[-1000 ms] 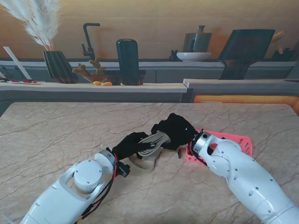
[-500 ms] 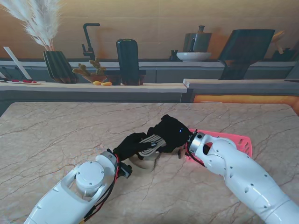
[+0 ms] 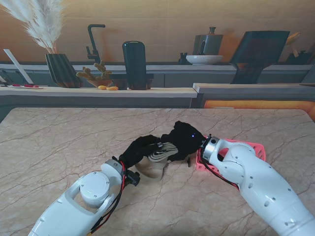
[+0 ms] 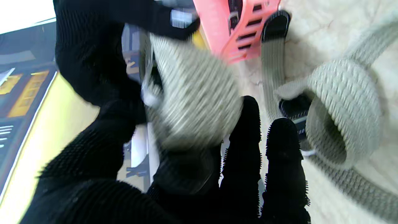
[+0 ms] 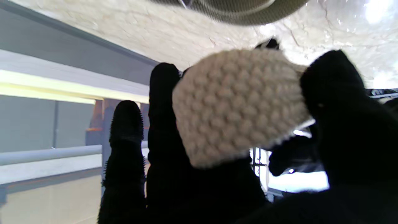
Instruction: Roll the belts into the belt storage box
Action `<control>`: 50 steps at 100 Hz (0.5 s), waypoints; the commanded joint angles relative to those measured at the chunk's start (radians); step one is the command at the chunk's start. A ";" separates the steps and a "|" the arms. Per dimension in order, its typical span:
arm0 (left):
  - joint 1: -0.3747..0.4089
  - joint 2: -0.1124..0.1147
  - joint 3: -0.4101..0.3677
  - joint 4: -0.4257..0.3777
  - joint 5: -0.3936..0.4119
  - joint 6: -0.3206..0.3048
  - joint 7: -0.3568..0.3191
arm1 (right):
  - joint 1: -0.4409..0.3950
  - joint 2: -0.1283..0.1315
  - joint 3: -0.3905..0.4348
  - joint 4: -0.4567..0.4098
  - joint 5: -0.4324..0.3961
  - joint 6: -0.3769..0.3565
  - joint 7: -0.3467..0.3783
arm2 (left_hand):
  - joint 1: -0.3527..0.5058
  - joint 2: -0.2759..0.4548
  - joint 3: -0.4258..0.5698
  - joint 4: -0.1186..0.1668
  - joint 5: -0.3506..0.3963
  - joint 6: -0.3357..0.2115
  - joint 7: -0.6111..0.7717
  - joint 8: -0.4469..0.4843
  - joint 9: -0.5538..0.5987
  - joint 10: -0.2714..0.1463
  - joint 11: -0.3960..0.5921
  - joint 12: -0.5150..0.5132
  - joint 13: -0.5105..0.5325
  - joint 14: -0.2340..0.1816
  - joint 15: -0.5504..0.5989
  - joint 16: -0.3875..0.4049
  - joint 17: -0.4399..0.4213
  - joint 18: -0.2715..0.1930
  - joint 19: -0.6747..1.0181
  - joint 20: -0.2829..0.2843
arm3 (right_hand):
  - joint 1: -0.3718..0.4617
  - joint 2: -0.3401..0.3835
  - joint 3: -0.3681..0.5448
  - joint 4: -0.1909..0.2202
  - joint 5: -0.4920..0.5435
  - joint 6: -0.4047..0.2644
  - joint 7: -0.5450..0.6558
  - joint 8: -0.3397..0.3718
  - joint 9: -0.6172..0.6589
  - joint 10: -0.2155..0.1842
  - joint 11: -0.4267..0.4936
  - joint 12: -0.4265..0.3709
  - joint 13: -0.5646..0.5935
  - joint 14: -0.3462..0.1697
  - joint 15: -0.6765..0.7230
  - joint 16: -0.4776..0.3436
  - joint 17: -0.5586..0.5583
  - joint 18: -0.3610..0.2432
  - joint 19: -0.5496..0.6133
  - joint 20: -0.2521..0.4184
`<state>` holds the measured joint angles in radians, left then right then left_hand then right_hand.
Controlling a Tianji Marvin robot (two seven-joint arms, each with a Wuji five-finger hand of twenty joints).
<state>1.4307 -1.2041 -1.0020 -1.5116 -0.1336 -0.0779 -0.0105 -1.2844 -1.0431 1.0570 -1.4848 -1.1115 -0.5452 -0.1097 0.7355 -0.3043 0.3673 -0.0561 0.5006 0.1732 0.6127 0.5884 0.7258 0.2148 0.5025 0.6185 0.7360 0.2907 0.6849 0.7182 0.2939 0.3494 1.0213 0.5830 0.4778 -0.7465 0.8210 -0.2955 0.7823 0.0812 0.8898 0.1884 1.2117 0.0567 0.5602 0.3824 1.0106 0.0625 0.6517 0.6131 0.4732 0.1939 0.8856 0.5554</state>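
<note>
A beige woven belt point(image 3: 162, 150) is held between my two black-gloved hands over the middle of the table. My left hand point(image 3: 139, 149) grips the rolled part point(image 4: 189, 99), fingers curled round it. From the other side my right hand point(image 3: 183, 138) pinches the same coil point(image 5: 239, 105) between thumb and fingers. A loose loop of the belt point(image 4: 342, 102) and its black-tipped end point(image 4: 275, 25) trail on the marble. The pink slotted storage box point(image 3: 251, 147) lies to the right, mostly behind my right forearm; the left wrist view shows its wall point(image 4: 230, 28) just past the roll.
The marble table point(image 3: 59, 142) stretches round both arms. Behind its far edge runs a counter with a vase of pampas grass point(image 3: 61, 69), a dark canister point(image 3: 134, 58), a bowl point(image 3: 204, 59) and a black stand point(image 3: 256, 49).
My left hand has lifted slightly, and the belt between my hands is more tightly bunched. My right wrist has turned and moved a little toward the box.
</note>
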 commanded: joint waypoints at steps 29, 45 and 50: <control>0.015 -0.007 -0.058 -0.017 0.065 -0.036 0.075 | -0.210 0.028 0.219 -0.152 -0.080 0.064 0.106 | -0.040 0.032 -0.082 0.036 -0.038 -0.094 -0.082 0.006 -0.094 -0.034 -0.107 -0.082 -0.068 0.011 -0.067 -0.029 -0.051 0.008 -0.063 -0.008 | 0.141 0.134 0.137 0.035 0.138 -0.380 0.145 0.058 0.053 -0.006 0.099 0.042 0.015 -0.030 0.176 0.092 0.021 -0.028 0.083 0.028; 0.029 -0.009 -0.081 -0.022 0.098 -0.045 0.111 | -0.300 0.031 0.326 -0.209 -0.134 0.110 0.132 | -0.031 0.043 -0.092 0.037 -0.030 -0.094 -0.083 0.009 -0.090 -0.032 -0.105 -0.084 -0.067 0.010 -0.069 -0.030 -0.050 0.005 -0.067 -0.005 | 0.155 0.135 0.129 0.038 0.141 -0.352 0.142 0.061 0.044 0.026 0.136 0.067 0.041 -0.003 0.356 0.159 0.063 -0.047 0.167 0.074; 0.031 -0.011 -0.086 -0.022 0.102 -0.048 0.121 | -0.324 0.032 0.354 -0.220 -0.152 0.129 0.133 | -0.030 0.047 -0.095 0.037 -0.026 -0.093 -0.081 0.011 -0.088 -0.032 -0.104 -0.085 -0.066 0.012 -0.069 -0.030 -0.050 0.004 -0.068 -0.004 | 0.160 0.134 0.128 0.039 0.143 -0.341 0.141 0.061 0.043 0.035 0.141 0.070 0.054 0.000 0.405 0.173 0.077 -0.048 0.193 0.086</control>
<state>1.4515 -1.2100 -1.0807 -1.5264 -0.0282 -0.1204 0.1012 -1.5847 -1.0264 1.3964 -1.7000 -1.2635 -0.4392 0.0230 0.7135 -0.2841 0.2936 -0.0554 0.4742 0.1231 0.5611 0.5888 0.6515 0.2108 0.4202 0.5423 0.6832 0.2928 0.6301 0.7009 0.2506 0.3497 0.9580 0.5810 0.4778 -0.7465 0.7999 -0.2958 0.8045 0.0807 0.8898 0.2005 1.2121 0.0623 0.6382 0.4335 1.0183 0.0746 0.9750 0.7570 0.5349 0.1613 1.0272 0.6078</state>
